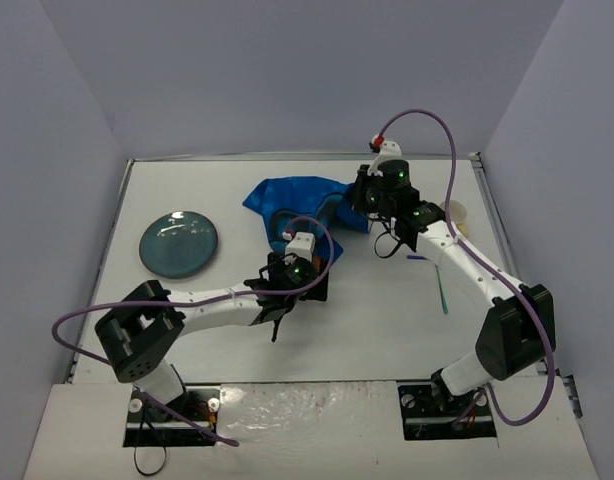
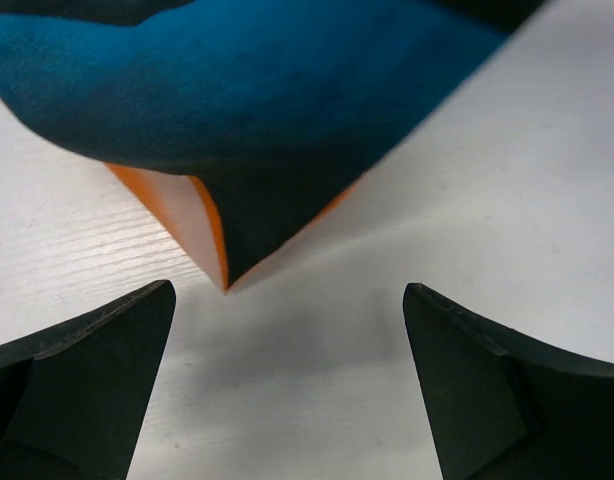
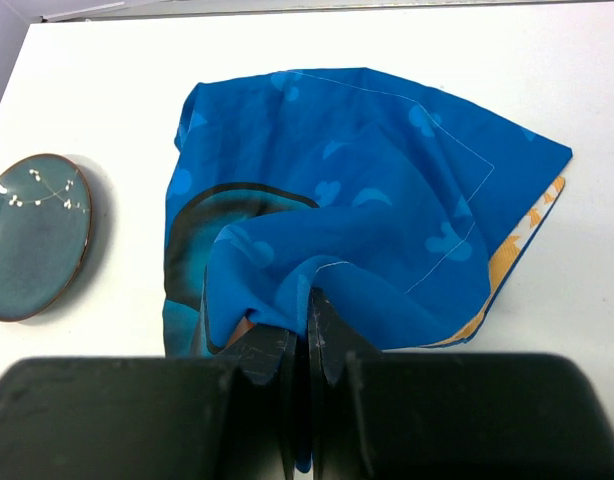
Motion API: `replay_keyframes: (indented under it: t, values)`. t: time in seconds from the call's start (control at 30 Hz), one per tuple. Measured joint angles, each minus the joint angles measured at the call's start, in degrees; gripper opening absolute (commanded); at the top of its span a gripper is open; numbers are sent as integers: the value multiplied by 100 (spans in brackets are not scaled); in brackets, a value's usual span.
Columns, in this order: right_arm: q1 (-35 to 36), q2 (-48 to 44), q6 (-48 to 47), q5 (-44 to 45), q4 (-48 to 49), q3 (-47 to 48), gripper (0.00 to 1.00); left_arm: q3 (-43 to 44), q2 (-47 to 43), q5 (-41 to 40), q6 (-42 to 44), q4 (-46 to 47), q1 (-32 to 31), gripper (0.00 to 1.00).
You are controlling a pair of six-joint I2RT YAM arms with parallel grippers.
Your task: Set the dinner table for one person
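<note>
Table-setting under way: my right gripper (image 3: 309,300) is clamped shut on a raised fold of the blue cartoon-printed placemat (image 3: 367,190). The placemat sits bunched and rumpled on the dinner table (image 1: 387,330), toward the far edge and about midway between the left and right rails. I hold the fold up off the tabletop so the cloth can be drawn flat rather than dragged in a heap; a strip of its orange underside shows along one hem.

My left gripper (image 2: 289,295) stands wide open and holds nothing. Its two dark fingers (image 2: 97,380) sit low over the tabletop, on either side of one pointed corner (image 2: 227,270) of the placemat and just short of touching it. That corner shows orange beneath its blue face. By my reckoning the open jaws are lined up to take it, so that my two arms can stretch the cloth between them.

A teal plate (image 1: 179,243) waits near the left edge of the tabletop, well apart from the placemat. A thin green utensil (image 1: 444,290), too small to identify, lies toward the right edge beside my right arm. Nothing is laid on the placemat. I judge the setting barely begun, with spreading the cloth the step in hand. The risk is the corner slipping from a shallow pinch.
</note>
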Motion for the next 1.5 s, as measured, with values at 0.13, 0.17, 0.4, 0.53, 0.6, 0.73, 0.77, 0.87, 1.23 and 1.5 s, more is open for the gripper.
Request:
replay_keyframes:
  t: [0.13,0.17,0.4,0.53,0.6,0.73,0.77,0.87,1.23,1.5]
  values:
    - [0,0,14,-5,-8,0,0,-3,294,-438,-111,9,1,87]
    - [0,0,14,-6,-10,0,0,-3,339,-528,-133,14,2,86]
    - [0,-2,19,-28,-14,0,0,-5,573,-837,-413,206,135,77]
    - [0,-21,18,-31,-22,0,0,-84,709,-831,-506,475,301,69]
    - [0,-48,18,-31,-34,0,0,-99,788,-832,-522,547,369,63]
    - [0,-127,16,-32,-46,0,0,-100,870,-817,-552,643,466,35]
    - [0,-147,14,-31,-47,0,0,-102,872,-804,-566,662,493,28]
    - [-6,-193,-3,-31,-79,0,0,-108,850,-741,-586,697,709,3]
    - [-413,-157,-416,-79,-476,839,0,1330,-422,-349,1201,-368,2268,0]
    - [-833,530,-1051,-339,-519,2529,0,4380,-137,608,3578,-1174,3085,0]
